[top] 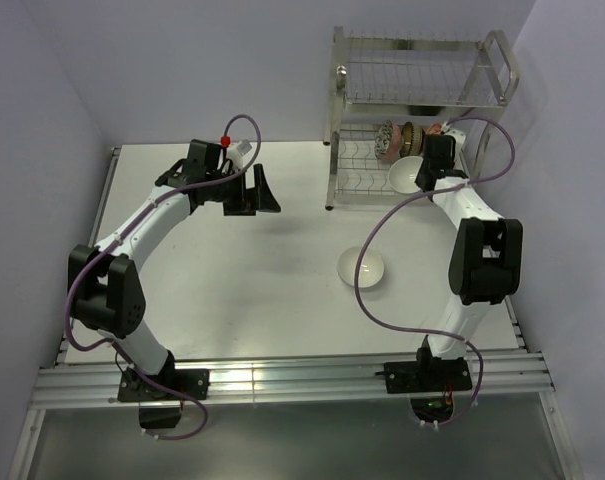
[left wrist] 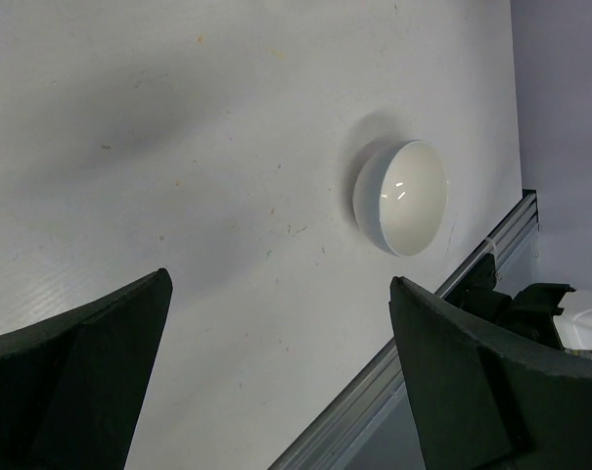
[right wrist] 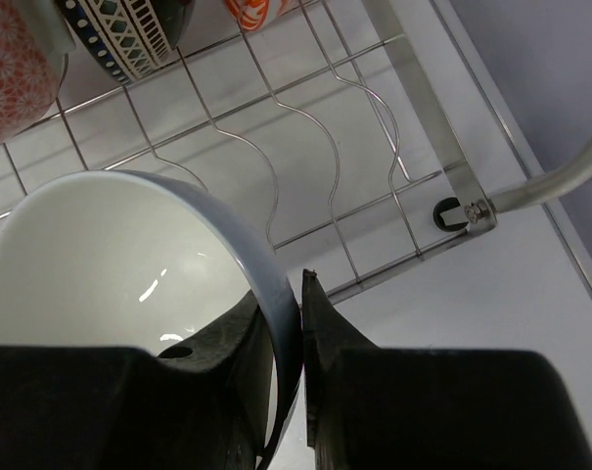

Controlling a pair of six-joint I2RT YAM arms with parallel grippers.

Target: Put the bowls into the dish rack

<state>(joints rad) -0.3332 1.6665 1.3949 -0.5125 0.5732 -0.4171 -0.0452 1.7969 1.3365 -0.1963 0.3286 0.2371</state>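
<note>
Your R gripper (right wrist: 300, 294) pinches the white bowl (right wrist: 110, 264) by its rim over the dish rack (right wrist: 393, 147) lower tier; slot it next. L gripper (left wrist: 278, 294) wide open, empty.

Top external: high and behind the arm bases (top: 162, 385), tilted down and forward, far off, whole tabletop (top: 282, 310) in frame, dish rack (top: 422, 110) at far right

Left wrist: behind the left tool (left wrist: 281, 284), its spread fingers in the bottom corners; looks down at a slant, frame rolled so the tabletop edge runs diagonally; loose white bowl (left wrist: 403, 196) at mid range. Shares that bowl and the bare tabletop with top view

Right wrist: very close, just behind the right tool (right wrist: 297, 294), which pinches the rim of the held white bowl (right wrist: 110, 264); faces down into the rack's lower wires. Shares that tier and bowl with top view
</note>
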